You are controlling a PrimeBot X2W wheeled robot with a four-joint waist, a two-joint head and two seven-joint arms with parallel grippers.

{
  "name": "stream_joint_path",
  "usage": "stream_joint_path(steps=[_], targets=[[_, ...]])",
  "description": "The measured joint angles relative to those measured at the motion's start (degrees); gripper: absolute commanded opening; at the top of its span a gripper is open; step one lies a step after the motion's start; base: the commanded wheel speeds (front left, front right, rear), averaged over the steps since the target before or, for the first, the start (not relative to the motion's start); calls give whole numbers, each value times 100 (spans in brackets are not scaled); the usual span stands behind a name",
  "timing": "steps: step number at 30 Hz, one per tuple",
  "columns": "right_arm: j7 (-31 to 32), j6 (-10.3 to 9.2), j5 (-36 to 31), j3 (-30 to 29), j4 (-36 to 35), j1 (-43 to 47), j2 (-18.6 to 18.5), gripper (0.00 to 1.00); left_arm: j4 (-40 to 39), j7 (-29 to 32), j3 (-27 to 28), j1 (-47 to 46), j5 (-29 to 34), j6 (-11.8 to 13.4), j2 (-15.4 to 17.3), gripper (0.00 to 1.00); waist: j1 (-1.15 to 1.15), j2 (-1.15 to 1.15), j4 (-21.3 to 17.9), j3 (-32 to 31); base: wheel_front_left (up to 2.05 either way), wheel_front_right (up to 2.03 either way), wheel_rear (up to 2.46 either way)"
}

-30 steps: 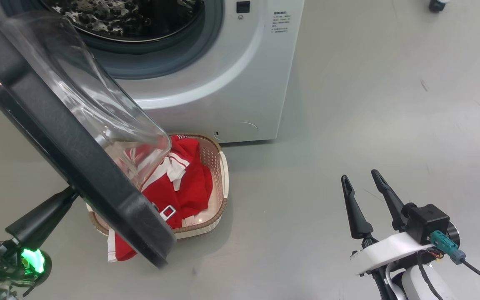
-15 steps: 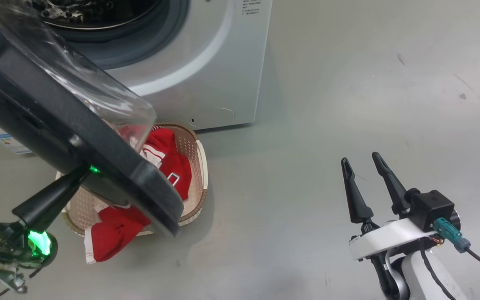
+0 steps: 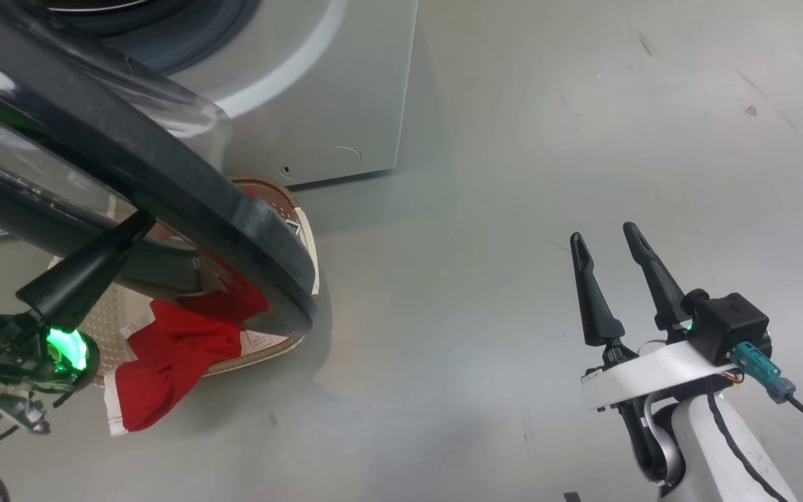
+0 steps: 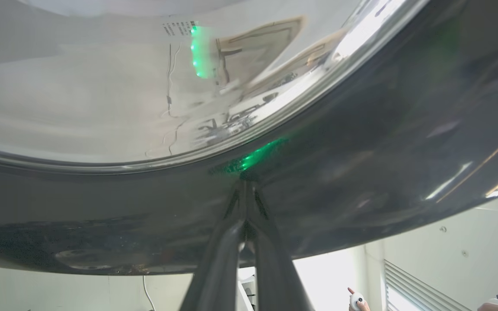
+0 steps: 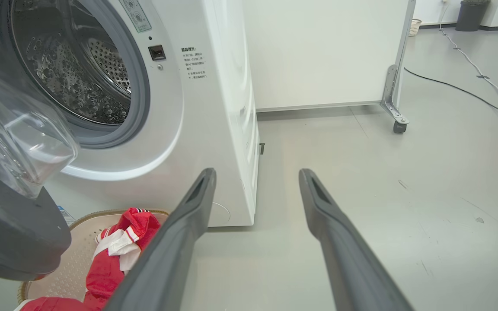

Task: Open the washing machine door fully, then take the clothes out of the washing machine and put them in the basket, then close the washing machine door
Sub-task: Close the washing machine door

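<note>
Washing machine door [image 3: 185, 188]: part open, swung out on its left-side hinge over the basket [image 3: 307, 240], wide black rim toward the head camera, clear glass bowl facing the washing machine [image 3: 332, 84]. Judgement: rigid and fairly heavy, hinged so it swings on one arc only. The rim is glossy and probably slippery, and the glass should not be knocked. There's no need to grasp it. Best to push flat on the outer black rim, on the side far from the hinge, and keep off the glass.

Clothes [image 3: 171, 348]: red with white trim, lying in the basket on the floor [image 3: 478, 209] just in front of the machine. One end hangs over the basket's near rim onto the floor. Soft, light and floppy. The drum [image 5: 80, 73] looks empty in the right wrist view, so the unloading step seems done and closing the door is the step in hand.

Left gripper [image 3: 138, 224]: jaws pressed together into one point with nothing between them. The left wrist view shows the tip [image 4: 244, 188] meeting its own reflection on the rim's outer face, so it looks to be touching, a push contact rather than a grip.

Right gripper [image 3: 603, 236]: jaws spread wide and empty, over bare floor, well apart from door, basket and machine.
</note>
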Motion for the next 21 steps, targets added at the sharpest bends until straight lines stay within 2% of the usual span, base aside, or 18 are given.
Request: stream_joint_path(steps=[14, 21], targets=[[-26, 49, 47, 34, -20, -161, 23, 100, 516, -212, -249, -660, 315, -8, -289, 0, 0, 0, -202, 309, 0, 0, 0], [-26, 47, 144, 13, -16, -169, 24, 100, 923, -410, -354, -923, 375, -123, -547, 0, 0, 0, -236, 343, 0, 0, 0]])
